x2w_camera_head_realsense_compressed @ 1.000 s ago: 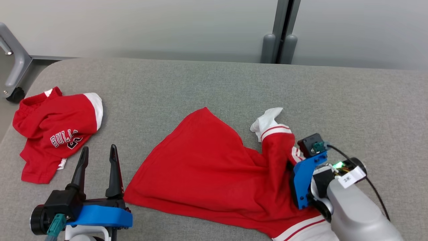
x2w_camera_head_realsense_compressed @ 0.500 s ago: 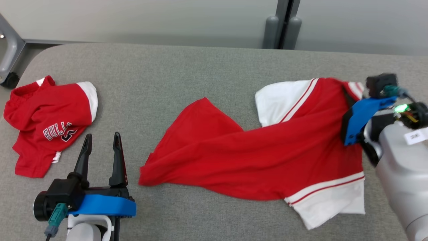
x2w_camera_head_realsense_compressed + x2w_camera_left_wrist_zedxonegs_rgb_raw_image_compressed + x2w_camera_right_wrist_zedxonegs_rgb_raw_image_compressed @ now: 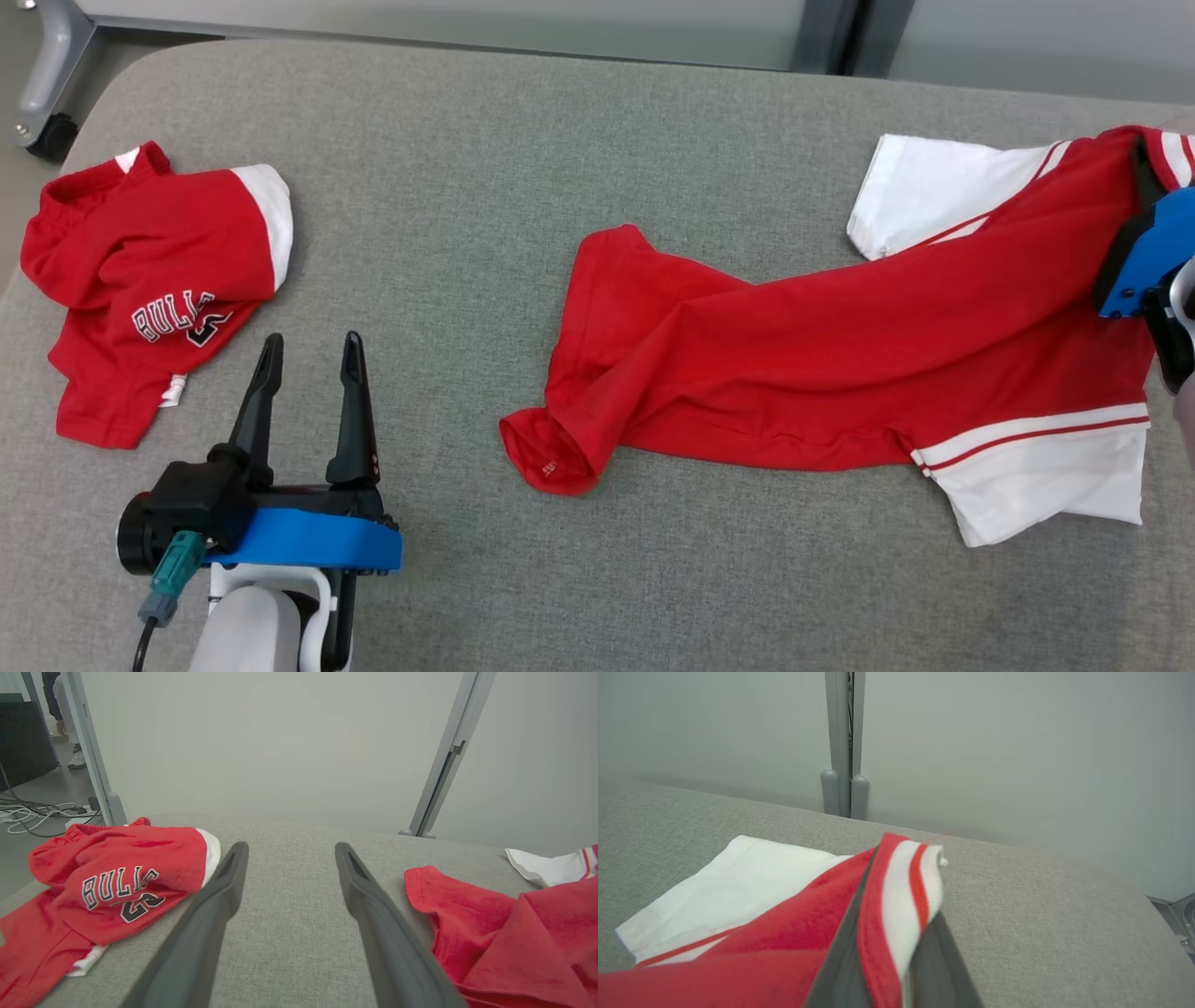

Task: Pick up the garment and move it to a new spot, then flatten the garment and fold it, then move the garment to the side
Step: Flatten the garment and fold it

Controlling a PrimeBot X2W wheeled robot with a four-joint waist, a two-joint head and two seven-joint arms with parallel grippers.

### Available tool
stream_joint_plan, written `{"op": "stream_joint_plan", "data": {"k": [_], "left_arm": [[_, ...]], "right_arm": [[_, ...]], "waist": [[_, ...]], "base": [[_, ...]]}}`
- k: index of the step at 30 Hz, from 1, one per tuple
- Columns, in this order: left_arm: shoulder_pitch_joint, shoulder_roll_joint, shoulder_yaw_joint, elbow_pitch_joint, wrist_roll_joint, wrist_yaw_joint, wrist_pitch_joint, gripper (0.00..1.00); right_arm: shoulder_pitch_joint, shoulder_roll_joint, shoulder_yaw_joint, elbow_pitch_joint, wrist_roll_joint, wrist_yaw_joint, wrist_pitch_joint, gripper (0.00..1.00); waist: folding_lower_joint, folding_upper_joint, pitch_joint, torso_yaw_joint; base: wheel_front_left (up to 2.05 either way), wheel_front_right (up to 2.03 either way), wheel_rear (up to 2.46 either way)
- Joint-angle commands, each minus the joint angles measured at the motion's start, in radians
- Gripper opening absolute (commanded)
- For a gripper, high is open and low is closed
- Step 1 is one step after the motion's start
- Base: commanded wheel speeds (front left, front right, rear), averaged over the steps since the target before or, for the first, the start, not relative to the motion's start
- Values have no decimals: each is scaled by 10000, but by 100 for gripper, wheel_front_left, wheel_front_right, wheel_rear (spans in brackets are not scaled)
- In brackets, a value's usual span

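— Red jersey garment with white sleeves and striped trim (image 3: 840, 364), where does it lie?

— It lies stretched across the right half of the grey woven table top (image 3: 560, 121), from about the middle to the right edge of the head view. Its red hem end is rolled over itself near the middle. One white sleeve lies flat at the far side, the other at the near side.

— And the right gripper (image 3: 903, 877)?

— Its two dark fingers are clenched on the red-and-white striped trim of the garment, at its right end. In the right wrist view the trim stands pinched between them, a little above the table top. In the head view its blue bracket (image 3: 1144, 252) sits at the right edge, against the red cloth, and the fingertips are hidden there.

— What about the left gripper (image 3: 313, 342)?

— It is released, the jaws wide apart, with nothing between them. It is at the lower left, over bare table top, between the garment and a crumpled red shirt with white "BULLS" lettering (image 3: 159, 280), and it touches neither.

— What more is there?

— Behind the table stands a pale grey wall with a grey metal post (image 3: 840, 742). In the left wrist view, white cables (image 3: 32, 812) lie on the floor at the far left, and beyond them is a person's white shoe (image 3: 76, 759).
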Motion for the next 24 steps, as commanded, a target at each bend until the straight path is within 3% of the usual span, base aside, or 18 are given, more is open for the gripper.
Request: {"op": "stream_joint_plan", "data": {"k": [1, 10, 15, 20, 24], "left_arm": [[-142, -16, 59, -1, -43, -17, -29, 100], [-32, 82, 199, 65, 81, -18, -30, 100], [229, 152, 390, 67, 146, -18, -30, 100], [607, 136, 544, -8, 198, -19, -30, 100], [881, 130, 661, -45, 269, -19, -30, 100]], "right_arm": [[-106, 91, -216, 32, -149, -1, -207, 100], [456, 614, -1144, -584, -874, -1, -799, 100], [1309, 1108, -1557, -1971, -1034, -1, -843, 100], [2612, 1558, -1317, -3436, -1015, -1, -851, 100], [3681, 1772, -964, -3829, -844, -2, -851, 100]], "waist": [[-1, 0, 40, -24], [-1, 0, -294, -527], [-1, 0, -714, -894], [-1, 0, -1076, -1272], [-1, 0, -1322, -1567]], "base": [[0, 0, 0], [0, 0, 0], [0, 0, 0], [0, 0, 0], [0, 0, 0]]}}
